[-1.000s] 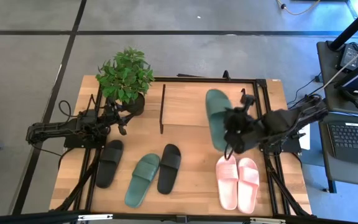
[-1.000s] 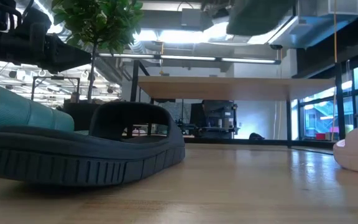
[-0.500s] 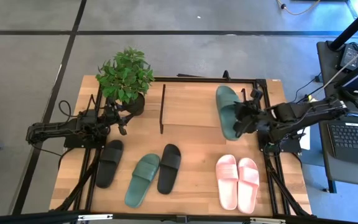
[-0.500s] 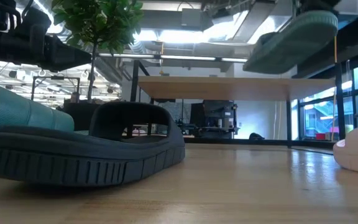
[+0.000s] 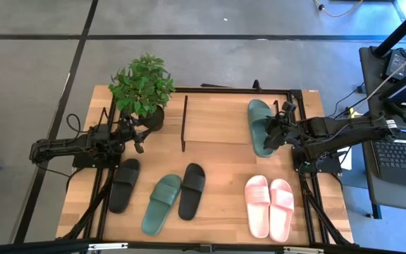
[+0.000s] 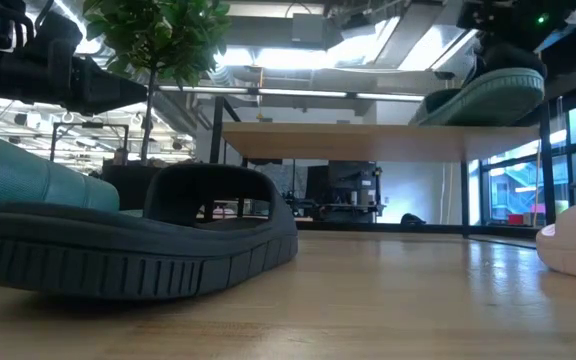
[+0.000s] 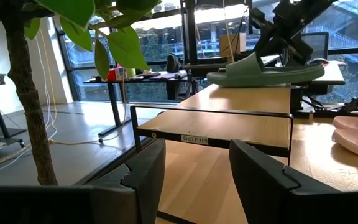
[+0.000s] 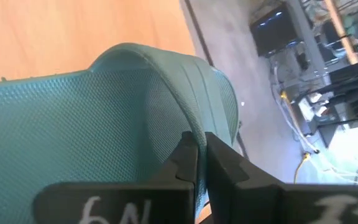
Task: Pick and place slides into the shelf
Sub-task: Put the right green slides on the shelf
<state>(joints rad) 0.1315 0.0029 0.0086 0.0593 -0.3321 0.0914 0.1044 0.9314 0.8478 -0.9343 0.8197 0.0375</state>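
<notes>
A dark green slide (image 5: 261, 127) lies on the right end of the shelf (image 5: 217, 118), upper centre-right of the high view; the right gripper (image 5: 275, 132) is pinched tight on its strap; a second green slide (image 5: 161, 203) sits between two black slides (image 5: 124, 185) at lower left; the pale pink pair (image 5: 269, 205) rests at lower right; the left gripper (image 5: 137, 141) waits with jaws part open beside the potted plant (image 5: 142, 86), upper left.
</notes>
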